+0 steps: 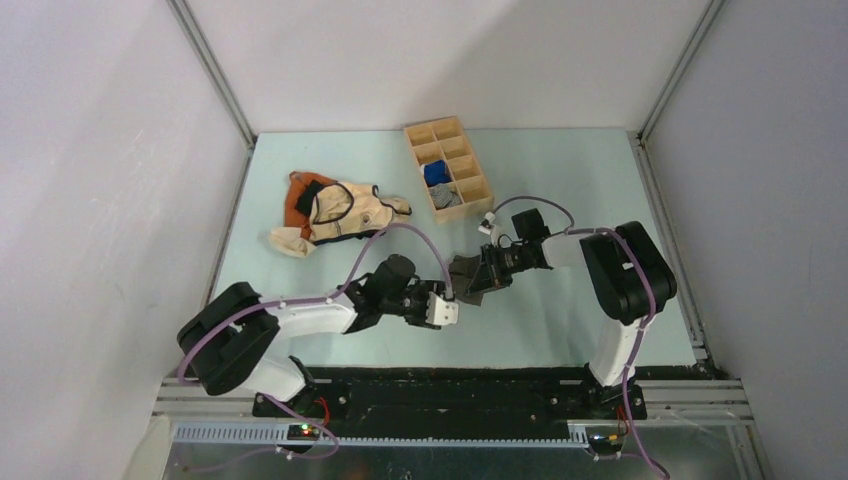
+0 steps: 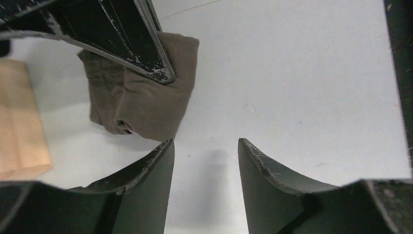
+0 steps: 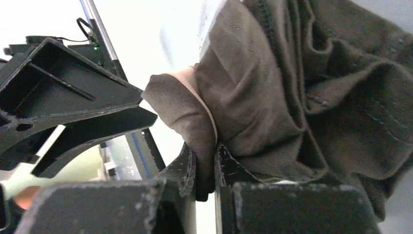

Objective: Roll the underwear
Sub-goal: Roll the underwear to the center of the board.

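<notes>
Right fingers point(image 3: 186, 171) pinch the underwear point(image 3: 292, 97); left fingers point(image 2: 146, 180) gape just beside it.

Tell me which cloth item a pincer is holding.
The dark olive-brown underwear, pinched in the right pincer; the cream-and-orange garment lies loose, and the blue roll and grey roll sit in the wooden tray.

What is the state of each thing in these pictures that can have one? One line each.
Dark olive-brown fabric underwear: bunched, one fold pinched.
Right gripper: shut on the underwear.
Left gripper: open, empty.
Cream-and-orange garment: crumpled, lying loose.
Wooden compartment tray: holds blue cloth roll and grey cloth roll.
</notes>
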Tool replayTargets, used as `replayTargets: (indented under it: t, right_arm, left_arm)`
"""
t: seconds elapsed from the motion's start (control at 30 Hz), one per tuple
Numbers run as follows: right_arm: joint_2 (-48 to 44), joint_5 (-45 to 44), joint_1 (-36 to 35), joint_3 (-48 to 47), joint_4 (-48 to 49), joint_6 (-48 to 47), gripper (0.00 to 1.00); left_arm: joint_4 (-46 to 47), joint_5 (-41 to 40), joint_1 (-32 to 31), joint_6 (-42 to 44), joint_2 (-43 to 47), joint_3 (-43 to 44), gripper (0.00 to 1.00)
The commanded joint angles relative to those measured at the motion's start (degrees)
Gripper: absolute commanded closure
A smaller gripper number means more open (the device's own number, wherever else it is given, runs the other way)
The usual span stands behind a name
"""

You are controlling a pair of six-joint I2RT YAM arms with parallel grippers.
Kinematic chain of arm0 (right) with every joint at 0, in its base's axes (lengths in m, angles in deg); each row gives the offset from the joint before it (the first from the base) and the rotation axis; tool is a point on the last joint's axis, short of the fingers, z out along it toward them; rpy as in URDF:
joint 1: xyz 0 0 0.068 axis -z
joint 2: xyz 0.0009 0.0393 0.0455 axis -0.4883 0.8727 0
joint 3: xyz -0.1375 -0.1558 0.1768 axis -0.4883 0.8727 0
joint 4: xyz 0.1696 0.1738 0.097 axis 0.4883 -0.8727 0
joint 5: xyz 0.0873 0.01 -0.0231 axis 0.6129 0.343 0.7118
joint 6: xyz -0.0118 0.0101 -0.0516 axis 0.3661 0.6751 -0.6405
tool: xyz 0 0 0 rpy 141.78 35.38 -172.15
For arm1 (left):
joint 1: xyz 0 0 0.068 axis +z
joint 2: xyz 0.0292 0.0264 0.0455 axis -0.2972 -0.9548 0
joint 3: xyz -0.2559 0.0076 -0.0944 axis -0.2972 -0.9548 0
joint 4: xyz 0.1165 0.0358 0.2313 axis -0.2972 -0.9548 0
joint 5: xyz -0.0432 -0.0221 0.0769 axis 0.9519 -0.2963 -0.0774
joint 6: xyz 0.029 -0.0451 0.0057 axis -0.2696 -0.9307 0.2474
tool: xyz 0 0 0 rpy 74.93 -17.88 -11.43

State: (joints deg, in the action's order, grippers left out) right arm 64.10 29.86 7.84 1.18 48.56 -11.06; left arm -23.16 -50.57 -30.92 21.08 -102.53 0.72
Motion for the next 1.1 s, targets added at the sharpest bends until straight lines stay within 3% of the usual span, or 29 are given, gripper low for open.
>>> replayTargets:
  t: [0.0,0.17,0.37,0.63,0.7,0.93,0.97,1.07]
  right_arm:
    - [4.13,-3.95,1.54,1.07,-6.17,1.46,1.0]
    - [12.19,-2.24,1.98,-3.96,-13.8,1.91,1.0]
    - [14.49,-2.14,1.94,-5.86,-15.32,2.58,1.0]
    - [16.08,-2.19,1.88,-7.3,-16.64,2.68,1.0]
    - [16.27,-2.22,1.92,-7.41,-16.9,2.68,1.0]
    - [16.4,-2.92,1.97,-7.66,-17.16,2.79,1.0]
    - [16.4,-3.06,1.92,-7.91,-17.6,2.69,0.97]
    - [16.03,-3.97,2.06,-8.02,-17.94,2.33,0.84]
  left_arm:
    - [14.73,-1.53,-1.04,14.52,0.16,-2.02,0.43]
    - [19.42,0.42,-2.54,28.42,-3.18,-4.46,0.4]
    - [20.65,-2.14,-4.5,37.75,-8.32,-4.4,0.4]
    - [26.77,-17.34,-7.37,42.1,-21.43,-3.18,0.41]
    - [27.05,-20.38,-7.64,42.38,-24.26,-2.49,0.45]
    - [15.31,-26.99,-8.23,38.93,-26.41,3.68,0.76]
    - [8.37,-27.82,-8.27,37.42,-26.78,5.41,0.8]
    - [2.3,-29.55,-8.32,35.28,-28.27,11.44,0.93]
